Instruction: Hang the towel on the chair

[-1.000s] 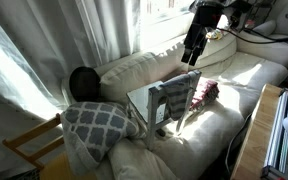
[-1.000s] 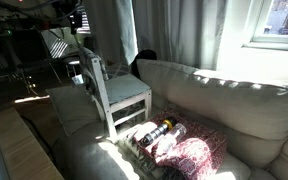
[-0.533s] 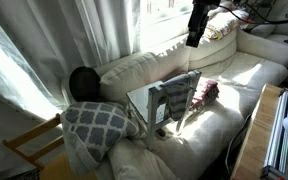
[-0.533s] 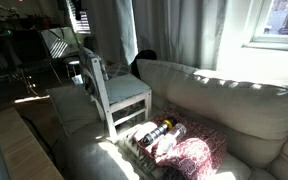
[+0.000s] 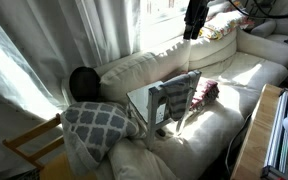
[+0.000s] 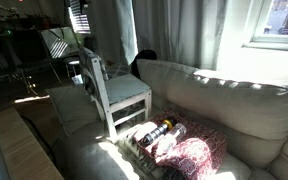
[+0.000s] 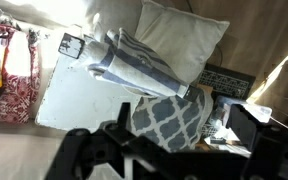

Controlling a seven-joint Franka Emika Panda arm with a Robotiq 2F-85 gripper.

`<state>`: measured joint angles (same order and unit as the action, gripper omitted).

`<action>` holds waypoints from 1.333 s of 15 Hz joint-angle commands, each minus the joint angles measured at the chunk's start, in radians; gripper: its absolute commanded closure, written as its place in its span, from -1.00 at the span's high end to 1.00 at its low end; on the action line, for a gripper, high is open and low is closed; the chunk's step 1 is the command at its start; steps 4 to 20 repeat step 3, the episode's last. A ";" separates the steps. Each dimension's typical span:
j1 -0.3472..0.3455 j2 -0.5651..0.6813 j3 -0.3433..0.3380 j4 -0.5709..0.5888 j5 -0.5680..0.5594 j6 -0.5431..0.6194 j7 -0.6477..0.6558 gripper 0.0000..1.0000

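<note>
**Towel over the chair back, fingers high and empty**

The fingers (image 5: 190, 25) hang well above the scene. In the wrist view they show as dark shapes spread wide at the bottom of the picture, with nothing between them, so they hold nothing.

Well below them, and nearest of all, is the towel (image 7: 134, 62). It lies draped across the top of the chair (image 7: 79, 95), bunched into a striped roll along the slat back, with its folds falling toward the side away from the seat. By the look of it the hanging is done.

The cloth is soft, limp and light. It should crease under any touch and could slide off the narrow rail if one side hangs much longer than the other. If it needs straightening, the place to pinch is a raised fold at the rail, or a free corner. Pinch through a doubled thickness, not the flat cloth against the slats.

Just past the towel, beside the chair seat, a lattice-patterned cushion (image 7: 169, 118) sits close against it. Farther off rests a plain white pillow (image 7: 184, 35). To the seat side of the chair, well clear of the fingers, lie a red patterned cloth (image 7: 14, 85) and some bottles. The worktop (image 5: 246, 72), here a pale sofa seat, carries all of this.
</note>
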<state>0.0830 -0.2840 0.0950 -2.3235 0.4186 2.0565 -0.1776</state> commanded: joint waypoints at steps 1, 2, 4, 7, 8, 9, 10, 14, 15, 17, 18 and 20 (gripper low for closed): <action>0.018 0.001 -0.018 0.001 -0.007 0.000 0.005 1.00; 0.018 0.001 -0.018 0.001 -0.007 0.000 0.005 1.00; 0.018 0.001 -0.018 0.001 -0.008 0.000 0.006 1.00; 0.018 0.001 -0.018 0.001 -0.008 0.000 0.006 1.00; 0.018 0.001 -0.018 0.001 -0.008 0.000 0.006 1.00; 0.018 0.001 -0.018 0.001 -0.008 0.000 0.006 1.00; 0.018 0.001 -0.018 0.001 -0.008 0.000 0.006 1.00; 0.018 0.001 -0.018 0.001 -0.008 0.000 0.006 1.00; 0.018 0.001 -0.018 0.001 -0.008 0.000 0.006 1.00; 0.018 0.001 -0.018 0.001 -0.008 0.000 0.006 1.00; 0.018 0.001 -0.018 0.001 -0.008 0.000 0.006 1.00; 0.018 0.001 -0.018 0.001 -0.008 0.000 0.006 1.00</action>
